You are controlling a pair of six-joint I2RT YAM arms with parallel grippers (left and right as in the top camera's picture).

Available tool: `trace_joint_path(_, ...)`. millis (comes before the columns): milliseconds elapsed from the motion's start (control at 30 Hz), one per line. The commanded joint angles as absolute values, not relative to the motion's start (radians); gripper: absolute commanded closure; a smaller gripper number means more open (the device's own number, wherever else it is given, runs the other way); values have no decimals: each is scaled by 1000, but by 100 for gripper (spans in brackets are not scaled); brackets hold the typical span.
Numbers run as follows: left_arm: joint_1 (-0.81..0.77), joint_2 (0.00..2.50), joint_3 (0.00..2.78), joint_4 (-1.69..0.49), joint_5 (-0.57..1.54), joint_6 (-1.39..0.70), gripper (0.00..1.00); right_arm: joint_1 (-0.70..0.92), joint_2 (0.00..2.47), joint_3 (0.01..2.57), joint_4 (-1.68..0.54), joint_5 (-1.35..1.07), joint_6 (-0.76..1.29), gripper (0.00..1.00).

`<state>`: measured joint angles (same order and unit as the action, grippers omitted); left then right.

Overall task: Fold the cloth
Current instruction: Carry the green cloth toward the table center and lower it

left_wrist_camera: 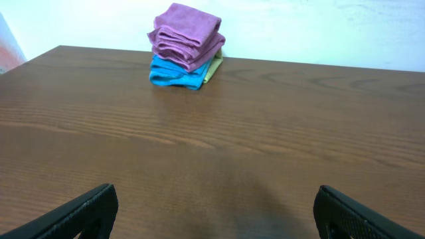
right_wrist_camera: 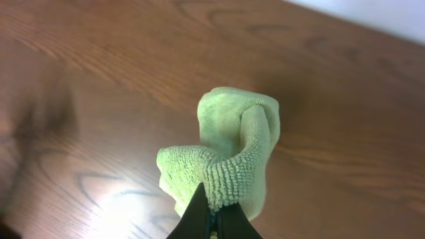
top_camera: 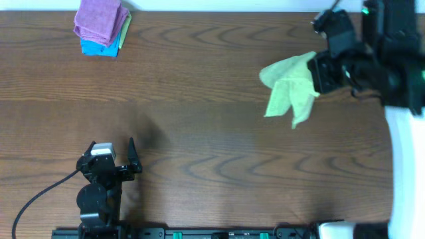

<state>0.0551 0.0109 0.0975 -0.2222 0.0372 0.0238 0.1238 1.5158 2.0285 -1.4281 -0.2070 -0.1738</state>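
Observation:
A light green cloth (top_camera: 289, 89) hangs crumpled from my right gripper (top_camera: 319, 72) at the right of the table. In the right wrist view the black fingertips (right_wrist_camera: 214, 212) are pinched shut on an edge of the green cloth (right_wrist_camera: 232, 149), which droops above the wood. My left gripper (top_camera: 114, 154) sits low at the front left, open and empty; in the left wrist view its two fingers (left_wrist_camera: 212, 209) stand wide apart over bare wood.
A stack of folded cloths, purple on top (top_camera: 99, 20) and blue below (top_camera: 99, 46), lies at the back left corner; it also shows in the left wrist view (left_wrist_camera: 187, 45). A white object (top_camera: 405, 166) runs along the right edge.

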Motion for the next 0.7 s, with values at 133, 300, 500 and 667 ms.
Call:
trace_joint_path(133, 50, 6, 69, -230, 19, 30, 5, 132, 1286, 1799, -1391, -56, -188, 99)
trace_joint_path(300, 50, 6, 69, -230, 19, 30, 5, 132, 1131, 1625, -1378, 32, -184, 99)
trace_joint_path(500, 50, 6, 69, -230, 19, 30, 5, 133, 992, 1508, -1338, -64, -186, 99)
trace_joint_path(667, 50, 6, 69, -230, 19, 30, 5, 133, 1024, 1493, -1327, -381, -189, 99)
